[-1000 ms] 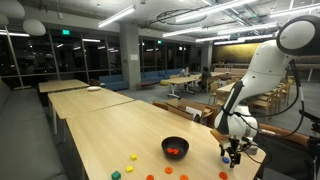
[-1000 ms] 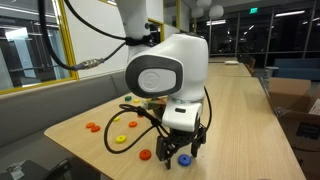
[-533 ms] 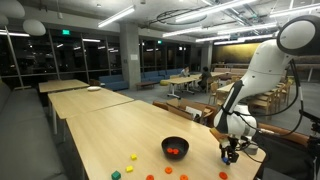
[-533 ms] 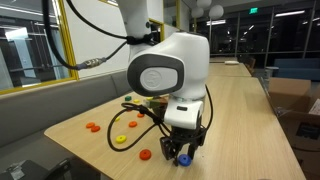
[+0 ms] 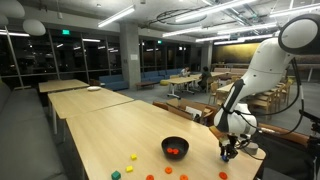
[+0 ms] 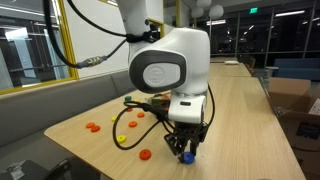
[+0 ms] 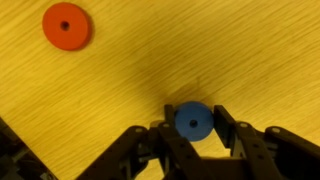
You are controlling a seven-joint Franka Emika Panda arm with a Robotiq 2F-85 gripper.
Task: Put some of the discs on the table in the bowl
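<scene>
- Bracketing the small flat round blue disc (image 7: pixel 193 121), the black two-fingered Robotiq gripper (image 7: pixel 193 112) has one finger on each side of it in the wrist view. The blue disc lies centred between the fingers (image 7: pixel 226 130), neither ahead of them nor off to one side.
- Lying flat on the long pale light-wood table (image 6: pixel 245 110) and being round, the blue disc has no long axis to line up with. In my judgement the hold must come across its thin rim, low against the wood.
- Standing apart only enough to take the blue disc between them, the fingers have their inner faces at its rim. They already press on it.
- Sitting near the gripper at the same end of the table, the small round black glossy bowl (image 5: pixel 175 148) already shows something orange-red inside. I judge the carry will be a short lift and a sideways move to it.
- Remaining on the wood are other tiny pieces: a flat orange-red disc (image 7: pixel 66 25), well apart from the fingers, and a yellow disc (image 6: pixel 122 138) in an exterior view.
- Compared with a second ago, the gripper sits at the same height over the table and its fingers are narrower about the blue disc. The blue disc has shifted slightly, and the bowl and loose pieces lie as they did.
</scene>
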